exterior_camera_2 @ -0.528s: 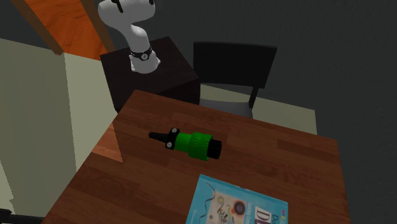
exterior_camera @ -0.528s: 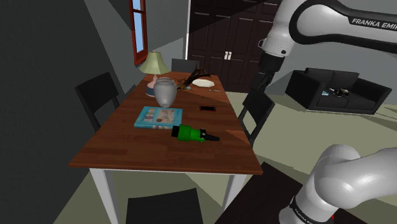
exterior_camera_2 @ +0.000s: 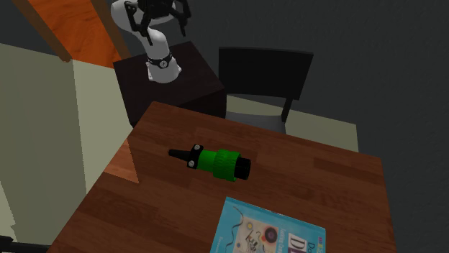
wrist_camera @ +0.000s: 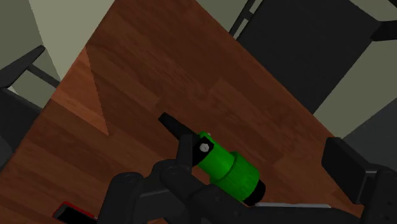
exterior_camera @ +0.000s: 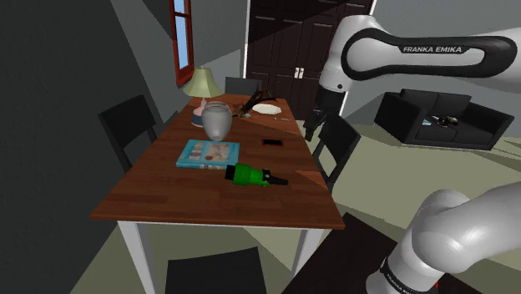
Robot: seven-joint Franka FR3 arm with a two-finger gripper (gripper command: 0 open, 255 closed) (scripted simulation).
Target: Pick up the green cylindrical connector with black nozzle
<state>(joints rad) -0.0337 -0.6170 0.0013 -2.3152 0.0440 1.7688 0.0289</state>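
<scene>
Gripper (exterior_camera: 313, 125) hangs high above the wooden table (exterior_camera: 167, 196), over its edge on the shoulder view's right. Its fingers (wrist_camera: 348, 165) are spread apart and hold nothing.

Black chair (exterior_camera: 336, 144) is tucked at that same edge, below the gripper. It likely stays out of the path if the hand moves in over the tabletop before dropping.

Blue book (exterior_camera: 208, 153) lies flat just beside the target, on the side away from the table's front edge.

Grey vase (exterior_camera: 215, 119) stands upright behind the book, well apart from the target.

Green connector (exterior_camera: 247, 174) lies on its side on bare wood near the table's front. It is down and toward the shoulder view's left from the gripper, well apart from it. Its long axis runs across the table's width, and the black nozzle (exterior_camera: 275, 179) points toward the gripper's edge of the table.

In the wrist view the connector lies between the spread fingers but far beyond them, its axis slanted against the line joining them.

Judgement: the wrist needs a turn so the fingers straddle the green body across its axis, then a straight drop. The book is the only close neighbour, and a finger landing on that side could clip its corner.

Small flat black item (exterior_camera: 271, 142) lies farther back, out of the way.
</scene>
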